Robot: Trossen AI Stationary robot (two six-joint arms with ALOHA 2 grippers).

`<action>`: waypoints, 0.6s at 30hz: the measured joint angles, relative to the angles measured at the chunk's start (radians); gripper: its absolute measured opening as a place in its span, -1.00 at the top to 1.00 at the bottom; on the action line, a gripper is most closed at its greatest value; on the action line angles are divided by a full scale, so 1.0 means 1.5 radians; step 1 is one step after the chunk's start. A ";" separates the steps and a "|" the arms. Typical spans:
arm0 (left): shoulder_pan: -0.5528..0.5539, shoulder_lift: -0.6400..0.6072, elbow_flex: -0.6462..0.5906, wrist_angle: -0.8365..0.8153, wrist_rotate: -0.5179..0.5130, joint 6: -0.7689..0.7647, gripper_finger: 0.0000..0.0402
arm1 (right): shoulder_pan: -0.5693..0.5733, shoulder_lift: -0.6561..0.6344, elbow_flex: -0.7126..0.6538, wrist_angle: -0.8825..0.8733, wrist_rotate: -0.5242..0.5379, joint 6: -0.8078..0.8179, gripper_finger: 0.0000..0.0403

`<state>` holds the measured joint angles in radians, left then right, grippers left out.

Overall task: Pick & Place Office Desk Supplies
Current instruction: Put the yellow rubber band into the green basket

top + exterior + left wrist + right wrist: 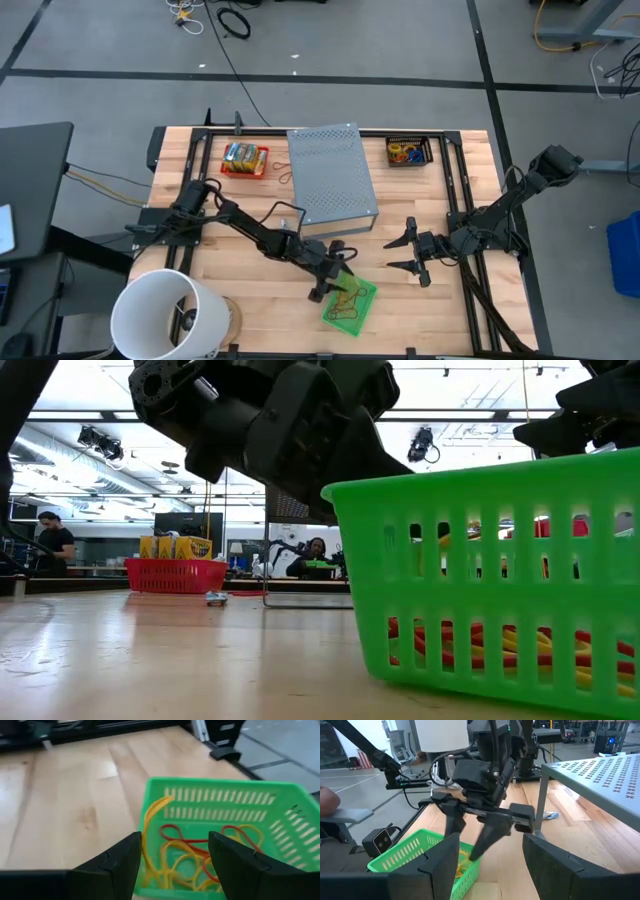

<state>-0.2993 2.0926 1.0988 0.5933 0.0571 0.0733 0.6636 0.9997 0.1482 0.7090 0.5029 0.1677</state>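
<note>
The left gripper hangs over the green basket near the front edge of the table, with its fingers spread apart and nothing between them. A yellow rubber band hangs over the basket's edge, half in and half out. More rubber bands, red and yellow, lie inside the basket. If the arm lifts away and a finger snags that loose band, I think the band could flip out onto the wooden table. The light basket could slide or tip too. The right gripper waits just to the right, also spread wide and holding nothing.
</note>
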 joint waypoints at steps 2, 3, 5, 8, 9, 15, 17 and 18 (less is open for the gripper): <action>0.000 0.000 0.000 0.000 -0.010 0.007 -0.16 | 0.000 0.000 0.000 0.000 0.000 0.000 -0.12; 0.000 0.000 0.000 0.000 -0.009 0.010 -0.16 | 0.000 0.000 0.000 0.000 0.000 0.000 -0.12; 0.000 0.000 0.000 0.001 -0.010 0.017 -0.16 | 0.000 0.000 0.000 0.000 0.000 0.001 -0.12; 0.000 -0.008 0.000 0.001 -0.011 0.024 -0.16 | 0.000 0.000 0.000 0.000 0.000 0.001 -0.12; 0.000 -0.012 0.000 0.000 -0.016 0.026 -0.16 | 0.000 0.000 0.000 0.000 0.000 0.001 -0.12; 0.001 -0.022 -0.001 -0.015 -0.046 0.065 -0.16 | 0.000 0.000 0.000 0.000 0.000 0.002 -0.12; 0.004 -0.023 0.000 -0.020 -0.046 0.066 -0.16 | 0.000 0.000 0.000 0.000 0.000 0.003 -0.12; 0.004 -0.023 0.000 -0.029 -0.044 0.066 -0.16 | 0.000 0.000 0.000 0.000 0.000 0.003 -0.12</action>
<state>-0.2930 2.0586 1.0985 0.5493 -0.0083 0.1726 0.6640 0.9997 0.1482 0.7088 0.5026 0.1719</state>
